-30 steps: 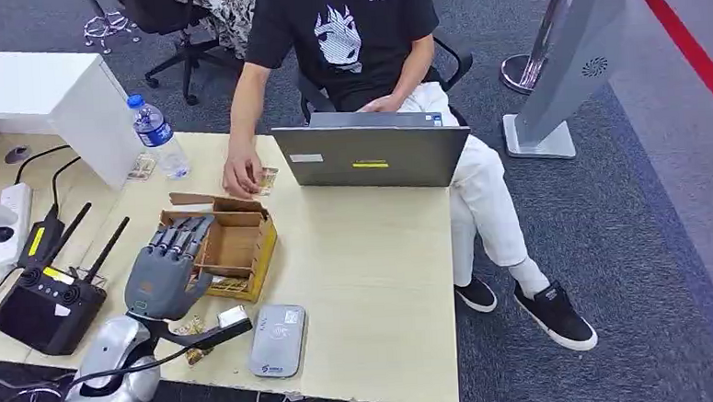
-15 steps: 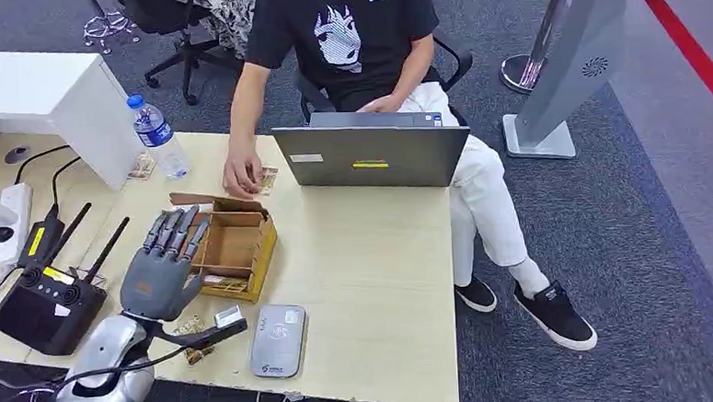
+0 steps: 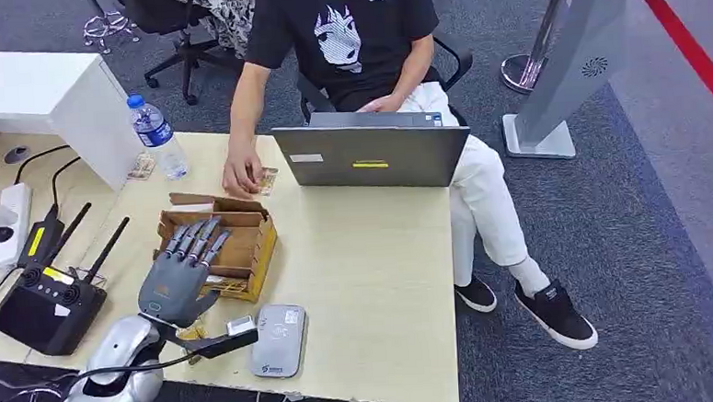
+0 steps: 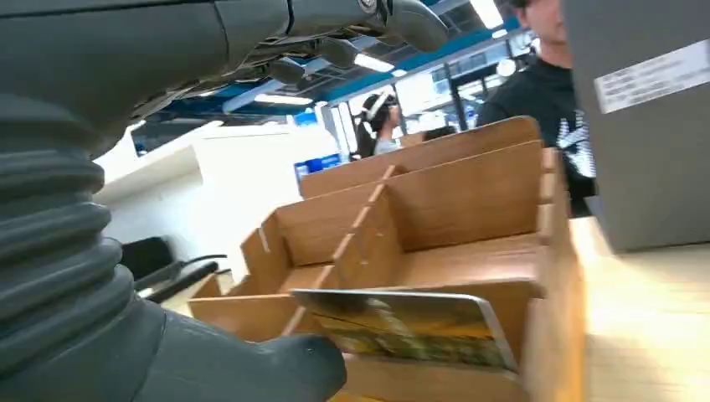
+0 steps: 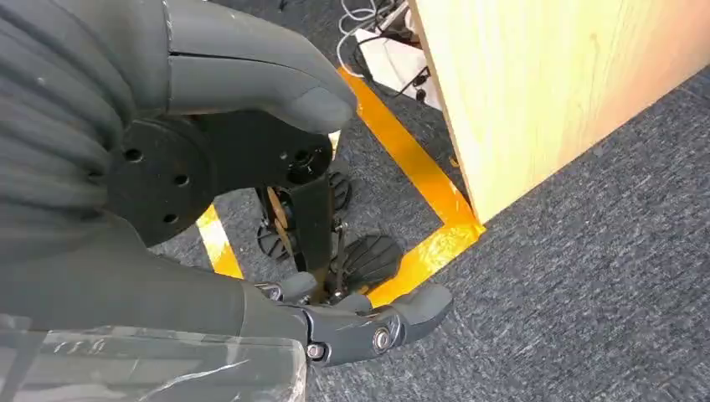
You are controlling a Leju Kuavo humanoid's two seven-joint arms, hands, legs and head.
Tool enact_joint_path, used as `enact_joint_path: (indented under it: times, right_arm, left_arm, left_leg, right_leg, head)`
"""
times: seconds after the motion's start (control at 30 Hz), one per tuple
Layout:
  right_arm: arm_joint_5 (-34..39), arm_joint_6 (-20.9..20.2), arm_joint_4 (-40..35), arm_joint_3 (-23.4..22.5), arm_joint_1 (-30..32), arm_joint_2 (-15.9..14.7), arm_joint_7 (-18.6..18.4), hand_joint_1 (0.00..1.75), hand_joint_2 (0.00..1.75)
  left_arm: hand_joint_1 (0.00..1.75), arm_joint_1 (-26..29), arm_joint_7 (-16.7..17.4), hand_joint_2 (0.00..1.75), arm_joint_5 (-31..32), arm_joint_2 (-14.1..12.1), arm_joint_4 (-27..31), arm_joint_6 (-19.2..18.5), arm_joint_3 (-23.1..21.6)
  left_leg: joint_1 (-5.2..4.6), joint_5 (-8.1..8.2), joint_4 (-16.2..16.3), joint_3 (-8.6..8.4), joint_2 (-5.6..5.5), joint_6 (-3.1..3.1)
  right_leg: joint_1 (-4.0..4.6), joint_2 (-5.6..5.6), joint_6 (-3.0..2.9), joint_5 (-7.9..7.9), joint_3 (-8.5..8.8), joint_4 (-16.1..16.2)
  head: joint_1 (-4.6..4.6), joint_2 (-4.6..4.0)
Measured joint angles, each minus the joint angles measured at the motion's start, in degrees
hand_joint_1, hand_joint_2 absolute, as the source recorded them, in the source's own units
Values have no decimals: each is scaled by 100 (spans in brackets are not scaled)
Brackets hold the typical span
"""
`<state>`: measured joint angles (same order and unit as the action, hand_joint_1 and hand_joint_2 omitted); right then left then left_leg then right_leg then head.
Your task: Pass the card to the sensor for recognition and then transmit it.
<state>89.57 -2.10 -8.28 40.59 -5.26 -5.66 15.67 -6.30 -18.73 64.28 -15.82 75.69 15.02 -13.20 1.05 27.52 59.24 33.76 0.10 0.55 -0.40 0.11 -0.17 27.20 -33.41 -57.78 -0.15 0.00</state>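
Since the earlier frame, the left hand (image 3: 180,273) has shifted slightly right and down and now reaches over the near compartments of the partitioned wooden card box (image 3: 244,234); its fingers (image 3: 200,239) are extended and slightly spread, holding nothing. On the far left sit a black remote controller with two antennas (image 3: 43,300) and a white power strip (image 3: 8,215). A yellow-printed card (image 4: 410,328) stands tilted in the box's nearest compartment, just beside the thumb (image 4: 251,368). Right of the hand, a grey rounded card sensor (image 3: 278,340) lies near the table's front edge. Behind, a person's hand (image 3: 239,178) rests beside a grey laptop (image 3: 371,156). The right hand (image 5: 251,251) hangs beside the wooden table (image 5: 536,92), fingers loosely curled, holding nothing.
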Motion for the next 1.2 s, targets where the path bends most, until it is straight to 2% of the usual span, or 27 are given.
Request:
enact_joint_path:
  times: [0.43, 0.47, 0.5, 1.2]
  right_arm:
    - [9, -85, 2, 2, 0, 0, 0, 0, 175]
    - [9, -85, 2, 2, -1, 0, 0, 0, 175]
    - [9, -85, 2, 2, -1, 0, 0, 0, 175]
    - [28, -81, 2, 2, 1, 0, 0, 0, 175]
  left_arm:
    - [2, 5, -236, 175, -439, 24, -96, -367, -258]
    - [59, 8, -240, 175, -448, 22, -96, -376, -262]
    - [171, 9, -249, 175, -456, 17, -96, -395, -266]
    - [175, 55, -286, 175, -542, -186, -11, -348, -273]
  left_leg:
    - [0, 0, 0, 1, 0, 0]
    - [0, 0, 0, 1, 0, 0]
    - [0, 0, 0, 1, 0, 0]
    - [0, 0, 0, 1, -1, 0]
  right_leg:
    - [0, 0, 0, 0, 0, 0]
    - [0, 0, 0, 0, 0, 0]
    - [0, 0, 0, 0, 0, 0]
    - [0, -1, 0, 0, 1, -1]
  head:
    - [2, 0]
    - [0, 0]
    - [2, 0]
    - [0, 0]
